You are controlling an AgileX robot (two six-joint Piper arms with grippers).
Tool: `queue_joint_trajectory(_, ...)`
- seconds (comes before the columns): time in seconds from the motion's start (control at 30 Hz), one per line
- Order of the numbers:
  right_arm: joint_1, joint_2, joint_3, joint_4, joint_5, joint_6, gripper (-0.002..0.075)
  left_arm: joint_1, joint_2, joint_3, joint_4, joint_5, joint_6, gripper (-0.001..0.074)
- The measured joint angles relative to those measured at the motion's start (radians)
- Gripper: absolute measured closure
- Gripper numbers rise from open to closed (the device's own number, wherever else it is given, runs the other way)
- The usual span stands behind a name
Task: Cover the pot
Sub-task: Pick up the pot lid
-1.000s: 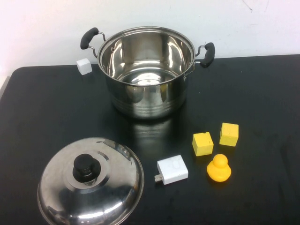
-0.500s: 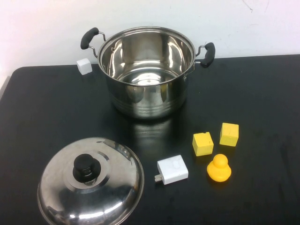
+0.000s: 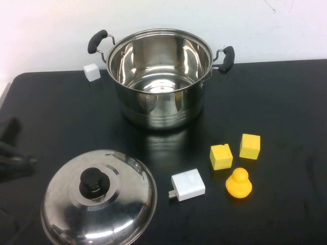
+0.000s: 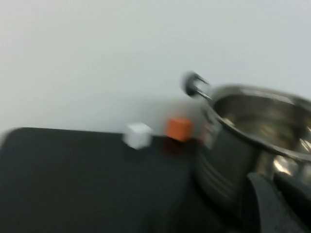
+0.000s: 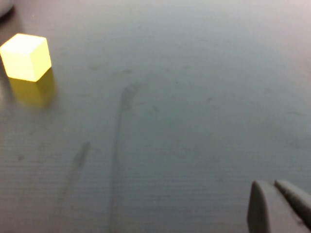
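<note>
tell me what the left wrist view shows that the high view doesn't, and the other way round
Only the left wrist view shows a small orange cube on the table beside the pot.

Only the high view shows the lid lying off the pot, the white adapter, two yellow blocks and the yellow duck. The left gripper appears there as a dark blur at the table's left edge; the right gripper is out of that view.

Both show the open pot, the white cube and the black table.
</note>
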Motion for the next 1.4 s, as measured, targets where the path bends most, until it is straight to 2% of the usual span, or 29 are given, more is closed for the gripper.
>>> queue_joint_trajectory(0.1, 0.0, 0.0, 0.0, 0.0, 0.0, 0.0, 0.0728, 0.0, 0.116, 0.0, 0.125, -0.105, -0.059, 0.0692)
queue_joint_trajectory(0.2, 0.0, 0.0, 0.0, 0.0, 0.0, 0.0, 0.0728, 0.0, 0.221, 0.0, 0.203, -0.17, -0.086, 0.0628)
queue_joint_trajectory(0.27, 0.0, 0.0, 0.0, 0.0, 0.0, 0.0, 0.0728, 0.0, 0.274, 0.0, 0.236, -0.219, -0.09, 0.0559)
queue_joint_trajectory(0.43, 0.0, 0.0, 0.0, 0.0, 0.0, 0.0, 0.0728, 0.0, 0.409, -0.005, 0.378, -0.346, -0.087, 0.029)
queue_joint_trajectory(0.5, 0.0, 0.0, 0.0, 0.0, 0.0, 0.0, 0.0728, 0.0, 0.451, -0.007, 0.424, -0.355, -0.084, 0.0223)
queue_joint_trajectory(0.6, 0.0, 0.0, 0.0, 0.0, 0.0, 0.0, 0.0728, 0.0, 0.498, -0.009, 0.443, -0.352, -0.08, 0.018)
queue_joint_trajectory(0.8, 0.0, 0.0, 0.0, 0.0, 0.0, 0.0, 0.0728, 0.0, 0.532, -0.009, 0.452, -0.318, -0.021, 0.0167)
queue_joint_trajectory(0.93, 0.0, 0.0, 0.0, 0.0, 0.0, 0.0, 0.0728, 0.0, 0.552, -0.009, 0.453, -0.301, 0.009, 0.0187)
queue_joint_trajectory(1.07, 0.0, 0.0, 0.0, 0.0, 0.0, 0.0, 0.0728, 0.0, 0.565, -0.009, 0.471, -0.285, 0.022, 0.0281)
queue_joint_trajectory(1.17, 0.0, 0.0, 0.0, 0.0, 0.0, 0.0, 0.0728, 0.0, 0.569, -0.013, 0.477, -0.289, 0.03, 0.0422)
queue_joint_trajectory(1.3, 0.0, 0.0, 0.0, 0.0, 0.0, 0.0, 0.0728, 0.0, 0.571, -0.015, 0.464, -0.298, 0.023, 0.0416)
queue_joint_trajectory(1.4, 0.0, 0.0, 0.0, 0.0, 0.0, 0.0, 0.0728, 0.0, 0.56, -0.033, 0.446, -0.284, -0.062, 0.0416)
